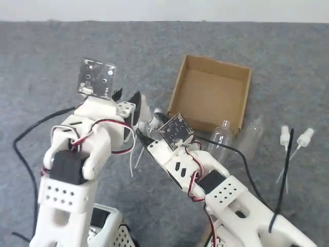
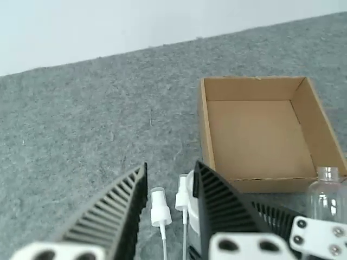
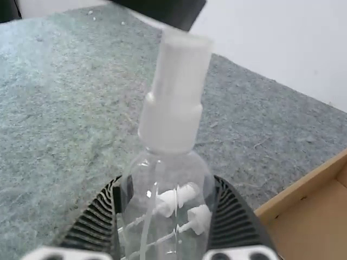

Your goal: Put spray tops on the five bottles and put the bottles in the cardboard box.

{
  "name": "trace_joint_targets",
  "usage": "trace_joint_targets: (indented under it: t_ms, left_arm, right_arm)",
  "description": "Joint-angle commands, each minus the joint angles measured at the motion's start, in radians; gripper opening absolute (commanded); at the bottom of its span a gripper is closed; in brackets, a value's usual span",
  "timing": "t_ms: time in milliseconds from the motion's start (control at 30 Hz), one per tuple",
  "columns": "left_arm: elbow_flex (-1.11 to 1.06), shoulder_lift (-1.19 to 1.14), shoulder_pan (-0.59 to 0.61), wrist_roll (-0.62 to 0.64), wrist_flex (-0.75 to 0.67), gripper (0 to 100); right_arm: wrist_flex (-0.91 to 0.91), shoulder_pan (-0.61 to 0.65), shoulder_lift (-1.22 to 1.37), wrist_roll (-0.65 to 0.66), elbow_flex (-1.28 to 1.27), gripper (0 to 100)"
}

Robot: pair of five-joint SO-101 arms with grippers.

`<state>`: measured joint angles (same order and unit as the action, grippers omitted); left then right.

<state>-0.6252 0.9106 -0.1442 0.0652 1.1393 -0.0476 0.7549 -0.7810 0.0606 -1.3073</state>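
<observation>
1. From above: cardboard box (image 1: 213, 92) at far centre, open-topped, no bottle inside yet, within reach of both arms. Just off its near right corner, two uncapped bottles (image 1: 224, 135) parked side by side; farther right, a pair of spare spray tops (image 1: 286, 137) laid out apart, seemingly staged for later pick-up. Left of the box, raised off the table between the two arms, the held bottle (image 1: 152, 119).

2. From the left wrist: left gripper (image 2: 169, 169) with fingers part open, nothing between them, poised above two loose spray tops (image 2: 158, 208) lying on the table under the gap. Probably a stance for the next pick. Beyond and to the right, the box again, with one uncapped bottle at its near corner.

3. From the right wrist: right gripper (image 3: 168, 216) with fingers clenched on the belly of the held bottle, neck pointing away from the wrist, a fitted spray top (image 3: 173, 103) on it. Gripped low, most likely to leave the neck free for capping. Seemingly seated, though impossible to tell whether pressed fully home. Close by, a corner of the box, the likely next stop.
</observation>
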Motion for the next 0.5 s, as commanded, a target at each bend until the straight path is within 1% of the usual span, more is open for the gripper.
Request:
trace_joint_targets:
  t_ms: [0,100,200,333,467]
  left_arm:
    - [0.039,0.028,0.038,-0.008,0.005,13]
    - [0.087,0.057,0.101,-0.005,0.009,13]
    - [0.085,0.137,0.146,-0.005,0.006,13]
    - [-0.019,0.259,0.152,-0.005,0.003,13]
    - [-0.186,0.304,0.133,-0.008,-0.052,14]
  right_arm:
    - [-0.022,-0.013,-0.044,-0.009,0.02,0.7]
    - [-0.022,-0.013,-0.044,-0.009,0.02,0.7]
    - [-0.022,-0.015,-0.044,-0.008,0.021,0.7]
    - [0.002,-0.03,-0.044,-0.005,0.048,0.6]
    - [0.151,-0.114,-0.038,-0.011,0.187,0.6]
